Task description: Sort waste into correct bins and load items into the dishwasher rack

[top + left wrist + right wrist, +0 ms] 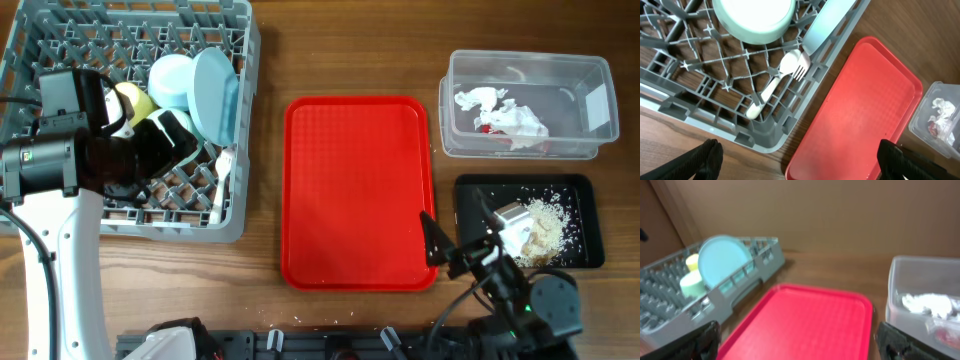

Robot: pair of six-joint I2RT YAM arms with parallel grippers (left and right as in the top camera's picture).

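Left arm (pixel 65 262) white, end effector (pixel 801 159) seemingly black.

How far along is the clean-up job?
Done: pale blue round plate, blue bowl, green bowl, yellow cup, white plastic fork and spoon in the grey plastic rack; crumpled white napkins in the clear plastic tub, beige crumbs in the black tray. In hand: nothing; left gripper, right gripper open. Left: nothing visible.

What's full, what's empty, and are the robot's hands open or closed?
dishwasher rack, loaded with dishes.
plate, standing on edge in the rack.
spoon and fork, lying in the rack.
red tray, empty.
clear tub, holds napkins and a wrapper.
black tray, holds crumbs.
left gripper, open, holding nothing.
right gripper, open, holding nothing.
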